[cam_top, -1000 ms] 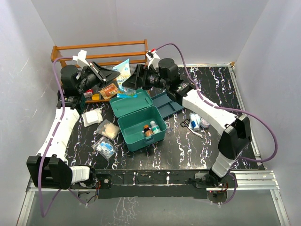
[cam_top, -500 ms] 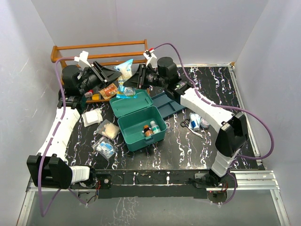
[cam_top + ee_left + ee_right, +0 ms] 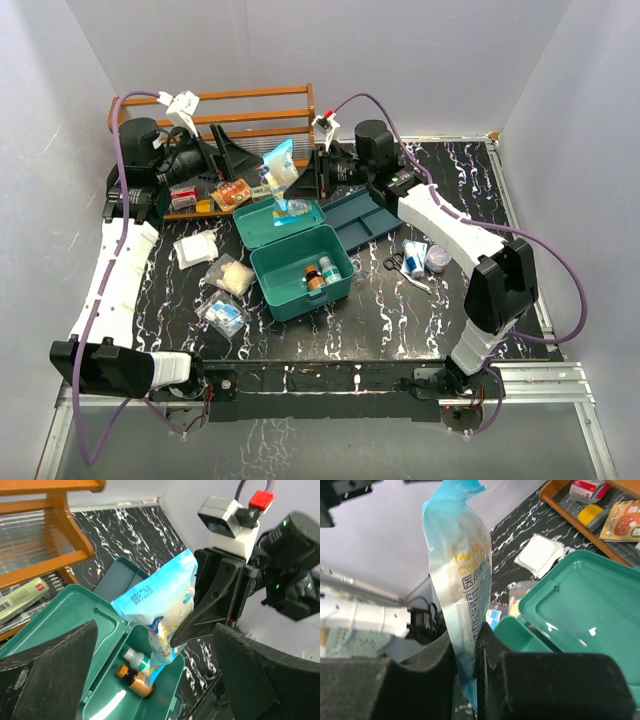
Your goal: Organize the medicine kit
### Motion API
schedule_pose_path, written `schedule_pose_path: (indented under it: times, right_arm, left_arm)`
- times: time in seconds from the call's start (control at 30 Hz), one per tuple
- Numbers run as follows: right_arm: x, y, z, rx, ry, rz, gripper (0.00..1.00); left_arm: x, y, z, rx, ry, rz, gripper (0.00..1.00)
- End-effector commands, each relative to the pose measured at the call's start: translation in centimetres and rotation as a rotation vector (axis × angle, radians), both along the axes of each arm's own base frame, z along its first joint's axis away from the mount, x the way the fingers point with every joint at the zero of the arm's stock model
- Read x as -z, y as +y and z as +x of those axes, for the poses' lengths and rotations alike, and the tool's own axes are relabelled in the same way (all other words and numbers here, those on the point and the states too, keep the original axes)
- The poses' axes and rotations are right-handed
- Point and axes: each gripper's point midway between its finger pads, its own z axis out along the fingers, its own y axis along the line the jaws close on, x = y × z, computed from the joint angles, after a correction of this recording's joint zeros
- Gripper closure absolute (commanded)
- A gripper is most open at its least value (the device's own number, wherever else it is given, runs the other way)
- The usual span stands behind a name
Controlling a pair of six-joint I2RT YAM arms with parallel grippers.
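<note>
the medicine kit (image 3: 300, 268) sits open at the centre of the top view, lid (image 3: 280, 222) leaning back toward the upper left, two small bottles (image 3: 320, 273) lying in its right end. the right gripper (image 3: 466, 636) is clenched on the lower part of a blue-and-white pouch (image 3: 280, 165), which it holds upright above the lid. the left gripper (image 3: 232, 156) is spread wide with nothing in it, upper left of the frame, in front of the wooden rack (image 3: 215, 100). a darker tray (image 3: 357, 220) touches the kit's right side.
</note>
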Motion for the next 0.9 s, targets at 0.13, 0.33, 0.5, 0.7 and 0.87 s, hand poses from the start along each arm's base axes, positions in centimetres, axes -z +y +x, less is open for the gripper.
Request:
schedule_pose_path:
  times: [0.13,0.33,0.5,0.7,0.87]
  right_arm:
    - [-0.8,-2.3,-4.7,-0.204,-0.298,-0.078,0.93]
    - [0.6,-3.1,-5.6,-0.243,-0.352,-0.124,0.97]
    - [1.0,-3.6,-6.8,-0.298,-0.373,-0.134,1.00]
    - [1.2,-3.9,-8.0,-0.353,-0.360,-0.125,1.00]
    - [1.2,-3.9,-8.4,-0.377,-0.348,-0.117,1.00]
  left_arm:
    - [2.5,-3.7,-3.5,0.309,-0.036,0.120,0.01]
    - [2.2,-6.3,-6.7,0.542,-0.017,0.022,0.08]
    - [2.2,-6.8,-7.9,0.615,-0.010,-0.006,0.25]
    - [3.8,-7.3,-8.1,0.648,0.051,-0.017,0.29]
    - [5.4,-8.0,-8.6,0.675,0.096,0.008,0.17]
